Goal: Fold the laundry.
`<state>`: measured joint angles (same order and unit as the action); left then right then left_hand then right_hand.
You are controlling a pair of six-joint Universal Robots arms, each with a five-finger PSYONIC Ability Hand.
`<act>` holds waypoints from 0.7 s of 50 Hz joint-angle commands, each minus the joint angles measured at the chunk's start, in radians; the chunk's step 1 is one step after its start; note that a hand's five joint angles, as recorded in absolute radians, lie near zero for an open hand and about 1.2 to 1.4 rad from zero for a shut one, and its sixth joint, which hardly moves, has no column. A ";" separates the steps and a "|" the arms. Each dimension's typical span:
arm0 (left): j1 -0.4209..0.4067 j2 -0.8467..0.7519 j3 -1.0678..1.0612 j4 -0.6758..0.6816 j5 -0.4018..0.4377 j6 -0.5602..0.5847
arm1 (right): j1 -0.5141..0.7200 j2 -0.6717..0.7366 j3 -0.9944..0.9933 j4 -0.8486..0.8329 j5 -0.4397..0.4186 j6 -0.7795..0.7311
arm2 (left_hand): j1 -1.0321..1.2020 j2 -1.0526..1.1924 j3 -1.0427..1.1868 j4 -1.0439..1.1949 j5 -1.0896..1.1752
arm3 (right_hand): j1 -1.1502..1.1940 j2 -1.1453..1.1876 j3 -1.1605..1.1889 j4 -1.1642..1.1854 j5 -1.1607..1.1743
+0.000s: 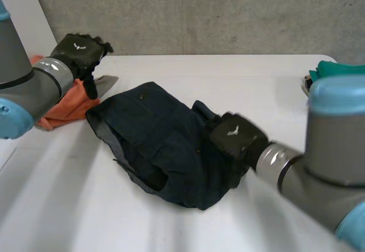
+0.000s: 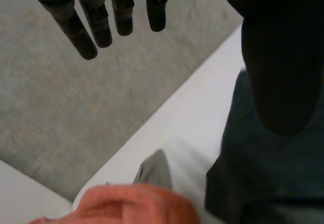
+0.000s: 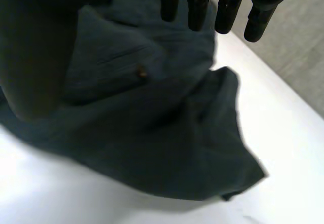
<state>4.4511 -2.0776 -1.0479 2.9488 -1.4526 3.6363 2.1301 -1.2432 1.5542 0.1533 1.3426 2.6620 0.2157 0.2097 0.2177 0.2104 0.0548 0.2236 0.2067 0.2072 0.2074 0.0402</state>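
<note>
Navy garment (image 1: 154, 138) bunched on counter (image 1: 256, 81), long axis running from left hand (image 1: 80, 51) toward right hand (image 1: 235, 138). Right hand nearer, fingers (image 3: 198, 8) straight over its edge, gripping nothing. Left fingers (image 2: 98, 26) spread, near orange cloth (image 1: 65, 109).

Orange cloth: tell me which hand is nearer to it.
Left. The left hand is right beside the orange cloth, fingers straight and holding nothing. The right hand is farther off, over the opposite side of the dark blue garment.
</note>
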 commanded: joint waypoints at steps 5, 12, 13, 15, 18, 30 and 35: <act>0.024 -0.340 0.339 -0.157 0.064 0.071 | 0.131 0.062 0.191 -0.300 0.220 0.085 | -0.041 -0.035 -0.043 -0.036 -0.055 | -0.049 -0.032 -0.033 -0.033 -0.040; -0.006 -0.453 0.453 -0.309 0.112 0.073 | 0.116 0.175 0.175 -0.428 0.257 0.053 | 0.056 0.062 0.054 0.061 0.042 | -0.049 -0.032 -0.033 -0.033 -0.040; -0.010 -0.460 0.459 -0.310 0.116 0.073 | 0.113 0.186 0.167 -0.437 0.259 0.041 | 0.132 0.138 0.130 0.137 0.118 | -0.049 -0.032 -0.033 -0.033 -0.040; -0.022 -0.467 0.471 -0.312 0.123 0.071 | 0.099 0.217 0.138 -0.458 0.260 -0.002 | 0.676 0.682 0.674 0.682 0.663 | 0.550 0.567 0.566 0.566 0.559; -0.036 -0.452 0.489 -0.306 0.074 0.052 | 0.079 0.234 0.095 -0.487 0.267 -0.054 | 1.181 1.187 1.179 1.186 1.167 | 1.173 1.190 1.189 1.189 1.182; -0.098 -0.055 0.191 -0.297 -0.080 -0.333 | -0.048 0.339 -0.337 -0.656 0.130 -0.099 | 1.181 1.187 1.179 1.186 1.167 | 1.173 1.190 1.189 1.189 1.182; -0.199 0.085 -0.027 -0.194 -0.117 -0.485 | -0.070 0.494 -0.601 -0.655 0.066 -0.088 | 1.181 1.187 1.179 1.186 1.167 | 1.173 1.190 1.189 1.189 1.182</act>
<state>4.3528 -2.1655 -0.8259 2.6595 -1.5429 3.3214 2.0860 -0.9175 1.2595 -0.5037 1.4864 2.5653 1.1218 1.1933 1.1757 1.1961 0.9601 1.1039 1.1671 1.1711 1.1933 0.9921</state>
